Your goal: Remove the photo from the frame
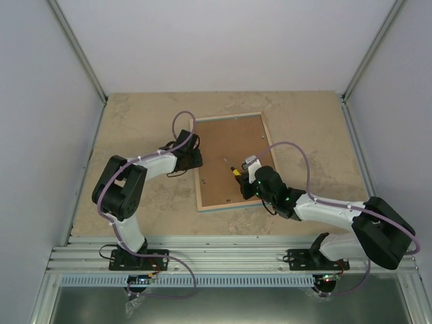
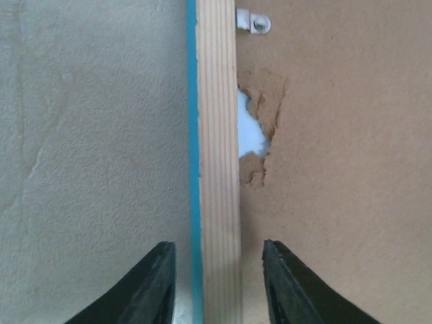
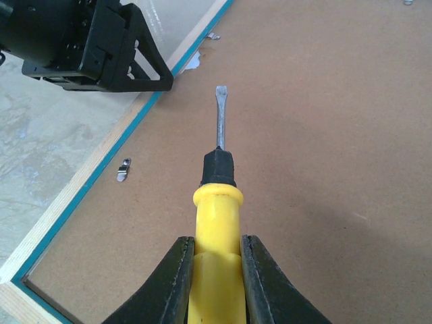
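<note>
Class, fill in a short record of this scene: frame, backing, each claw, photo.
frame: face down on the table, brown backing facing up
backing: torn beside the frame's left rail, white showing beneath
left claw: open, one finger either side of that rail
right claw: shut on a yellow-handled screwdriver, blade pointing across the backing
photo: not visible
</note>
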Robot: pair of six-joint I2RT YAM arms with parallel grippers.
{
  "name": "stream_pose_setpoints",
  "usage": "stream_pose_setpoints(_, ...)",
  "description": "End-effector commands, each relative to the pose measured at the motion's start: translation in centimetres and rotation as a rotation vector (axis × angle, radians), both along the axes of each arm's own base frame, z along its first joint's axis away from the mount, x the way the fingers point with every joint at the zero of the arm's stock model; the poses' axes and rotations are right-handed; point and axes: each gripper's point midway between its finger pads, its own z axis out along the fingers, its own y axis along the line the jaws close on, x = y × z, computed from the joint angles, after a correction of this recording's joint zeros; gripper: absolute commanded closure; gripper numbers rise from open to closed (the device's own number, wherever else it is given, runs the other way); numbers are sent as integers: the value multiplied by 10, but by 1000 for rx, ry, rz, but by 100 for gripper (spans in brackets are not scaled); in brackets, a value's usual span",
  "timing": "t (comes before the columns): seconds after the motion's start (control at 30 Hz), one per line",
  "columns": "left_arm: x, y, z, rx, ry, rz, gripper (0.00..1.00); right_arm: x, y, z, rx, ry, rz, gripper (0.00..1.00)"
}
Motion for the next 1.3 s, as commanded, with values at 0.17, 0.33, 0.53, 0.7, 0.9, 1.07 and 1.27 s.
stream_pose_setpoints(0.17,-14,0,-7,2,38,-53,83,3,13,3,38,10,30,100)
stream_pose_setpoints(0.33,-32,-3,-16,-44,74,-82,95,7,21,8,38,14,40,100)
stream_pose_setpoints(0.53,-58,-5,-14,-117,91,-90,97,23,44,18,33,20,64,100)
stream_pose_setpoints(0.7,-81,-10,-10,-159,97,-112,96,38,70,17,34,30,102,100)
stream_pose_setpoints(0.9,-100,-7,-7,-161,104,-105,92,55,91,1,17,57,116,99)
stream_pose_setpoints(1.07,-98,0,1,-135,74,-79,79,56,102,-14,21,93,141,100)
stream_pose_setpoints(1.27,-74,-1,18,-86,21,-70,67,55,104,-30,15,126,150,100)
